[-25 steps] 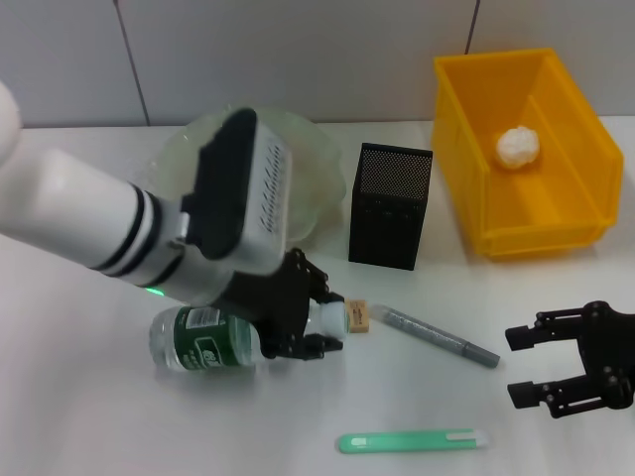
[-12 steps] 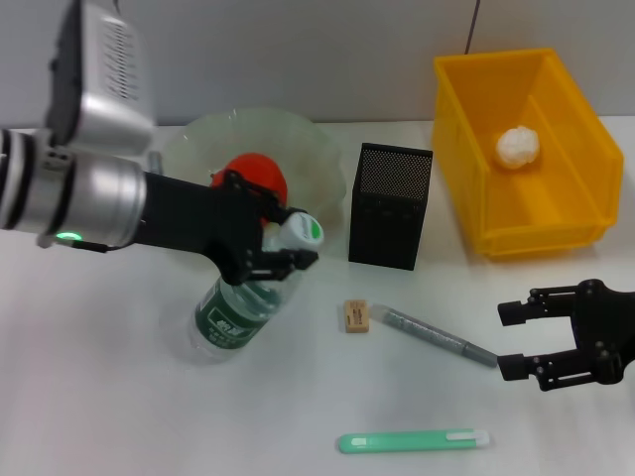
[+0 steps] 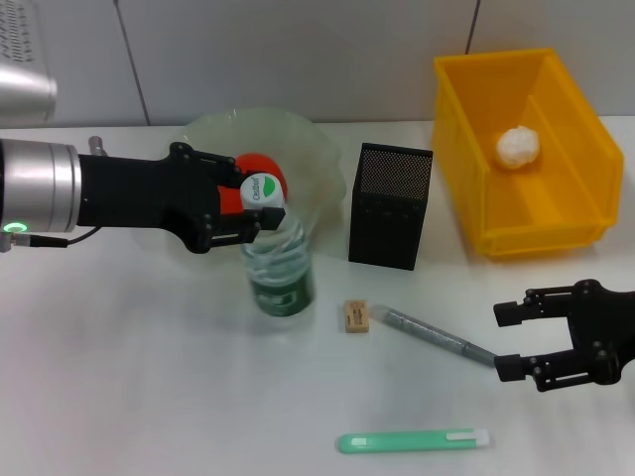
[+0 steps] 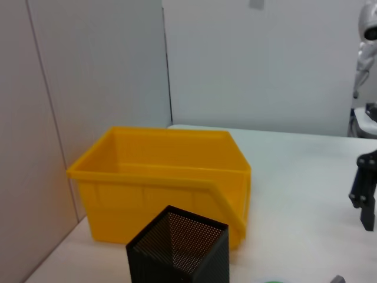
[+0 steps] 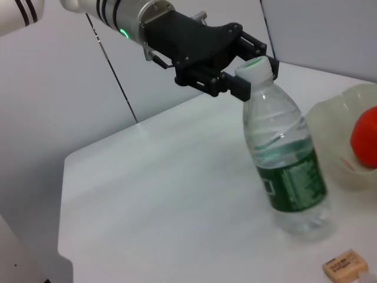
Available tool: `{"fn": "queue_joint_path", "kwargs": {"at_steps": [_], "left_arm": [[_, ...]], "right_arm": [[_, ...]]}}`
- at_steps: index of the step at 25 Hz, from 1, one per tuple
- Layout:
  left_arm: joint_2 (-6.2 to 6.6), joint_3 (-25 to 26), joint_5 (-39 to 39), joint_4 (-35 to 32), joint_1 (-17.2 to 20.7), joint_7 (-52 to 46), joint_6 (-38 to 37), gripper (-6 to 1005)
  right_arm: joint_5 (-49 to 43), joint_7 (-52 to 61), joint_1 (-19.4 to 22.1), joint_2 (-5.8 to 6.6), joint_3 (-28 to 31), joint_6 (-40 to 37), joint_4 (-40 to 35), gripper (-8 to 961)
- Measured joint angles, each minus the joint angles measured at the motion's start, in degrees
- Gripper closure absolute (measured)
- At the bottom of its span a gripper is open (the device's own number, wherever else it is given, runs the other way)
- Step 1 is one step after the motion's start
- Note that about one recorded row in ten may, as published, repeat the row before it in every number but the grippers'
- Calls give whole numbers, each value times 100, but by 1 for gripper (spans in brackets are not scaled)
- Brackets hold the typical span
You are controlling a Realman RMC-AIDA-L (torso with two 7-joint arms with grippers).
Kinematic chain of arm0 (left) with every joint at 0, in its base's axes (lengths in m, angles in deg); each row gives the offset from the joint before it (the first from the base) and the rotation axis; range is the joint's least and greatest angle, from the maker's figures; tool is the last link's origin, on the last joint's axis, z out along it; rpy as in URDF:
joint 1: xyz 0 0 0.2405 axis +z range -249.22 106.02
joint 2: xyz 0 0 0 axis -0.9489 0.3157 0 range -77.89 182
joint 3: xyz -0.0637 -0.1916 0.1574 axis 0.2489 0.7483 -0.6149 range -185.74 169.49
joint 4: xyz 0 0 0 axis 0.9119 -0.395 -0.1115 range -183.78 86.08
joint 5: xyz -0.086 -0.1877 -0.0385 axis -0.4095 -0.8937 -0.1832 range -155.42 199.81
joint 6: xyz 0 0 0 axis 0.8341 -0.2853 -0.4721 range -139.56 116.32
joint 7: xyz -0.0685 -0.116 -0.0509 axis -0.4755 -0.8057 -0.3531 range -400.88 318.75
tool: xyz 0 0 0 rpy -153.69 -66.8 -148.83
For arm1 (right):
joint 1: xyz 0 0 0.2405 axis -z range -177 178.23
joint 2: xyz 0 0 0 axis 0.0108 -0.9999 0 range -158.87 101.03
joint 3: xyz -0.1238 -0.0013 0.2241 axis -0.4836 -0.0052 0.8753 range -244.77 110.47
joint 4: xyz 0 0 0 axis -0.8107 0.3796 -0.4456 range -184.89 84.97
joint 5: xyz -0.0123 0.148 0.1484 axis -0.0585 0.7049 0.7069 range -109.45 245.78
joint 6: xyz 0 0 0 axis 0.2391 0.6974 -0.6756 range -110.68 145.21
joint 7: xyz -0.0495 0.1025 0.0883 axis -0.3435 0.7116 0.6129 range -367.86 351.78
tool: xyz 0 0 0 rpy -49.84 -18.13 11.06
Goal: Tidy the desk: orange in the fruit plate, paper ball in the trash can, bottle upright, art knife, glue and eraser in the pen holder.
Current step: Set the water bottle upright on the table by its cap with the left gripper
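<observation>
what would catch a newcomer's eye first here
The left tool clamps the cap of a water bottle, standing almost upright before the fruit plate holding the orange. Far right, the yellow bin holds a paper ball.

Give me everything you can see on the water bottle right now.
The clear plastic water bottle with a green label and a white cap bearing a green mark stands nearly upright on the white table, just in front of the pale translucent fruit plate. It looks partly filled with water. The left hand is closed around its cap, coming in from the side. The right wrist view shows a slight lean. Nothing else touches it; the small tan eraser lies apart.
</observation>
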Motion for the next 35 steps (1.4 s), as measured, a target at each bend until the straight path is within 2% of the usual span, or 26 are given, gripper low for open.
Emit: {"fn": "queue_joint_path", "kwargs": {"at_steps": [10, 19, 28, 31, 35], "left_arm": [[-1, 673, -192, 308, 124, 84, 27, 555], [13, 1032, -275, 340, 361, 79, -2, 556], [125, 1272, -429, 362, 707, 175, 2, 556], [128, 1322, -476, 381, 757, 238, 42, 556], [121, 1568, -513, 491, 794, 410, 72, 555]], "right_arm": [[166, 1, 44, -64, 18, -4, 0, 191], [301, -120, 101, -253, 64, 234, -31, 192], [316, -296, 142, -423, 139, 433, -21, 191], [317, -303, 142, -450, 141, 434, -14, 192], [317, -398, 153, -548, 141, 537, -25, 191]]}}
